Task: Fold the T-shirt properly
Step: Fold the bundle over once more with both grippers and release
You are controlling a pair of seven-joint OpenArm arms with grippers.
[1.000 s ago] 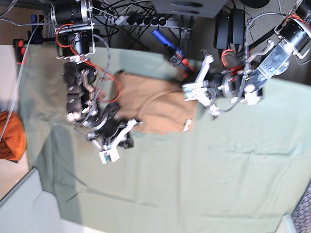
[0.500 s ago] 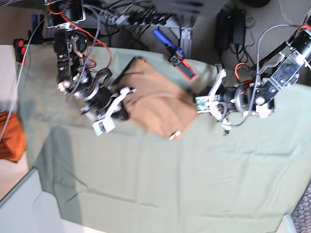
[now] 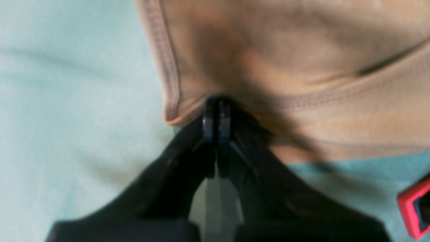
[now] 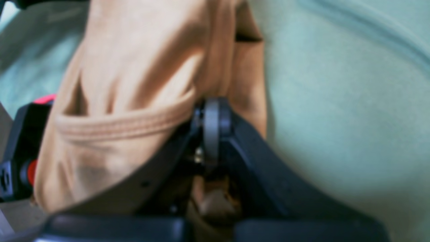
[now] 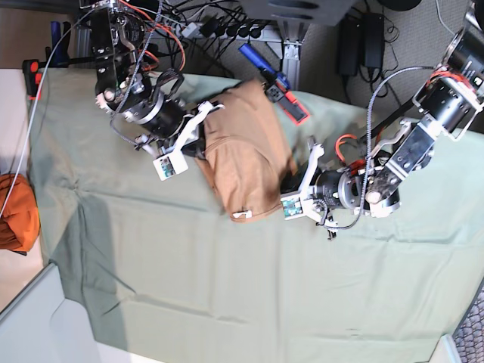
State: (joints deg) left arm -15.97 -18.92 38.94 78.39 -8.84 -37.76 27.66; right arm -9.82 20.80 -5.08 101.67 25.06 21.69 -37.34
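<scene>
The T-shirt [image 5: 246,155] is being pinched at opposite hems by the left tool [image 3: 215,112] and right tool [image 4: 211,116], both clamped on cloth, so the folded bundle can be turned over the worktop [image 5: 302,287].

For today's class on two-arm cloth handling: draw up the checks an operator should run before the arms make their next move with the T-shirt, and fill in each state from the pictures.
1. Left gripper shut on the T-shirt hem: ok.
2. Right gripper shut on the shirt's edge: ok.
3. Shirt flat and even between the grips: not ok, it looks bunched and creased.
4. Number of layers pinched in each grip: cannot tell.
5. Green sheet smooth where the shirt might land: cannot tell, faint wrinkles show.
6. Red-and-black device free of the shirt: not ok, it lies right by the cloth.
</scene>
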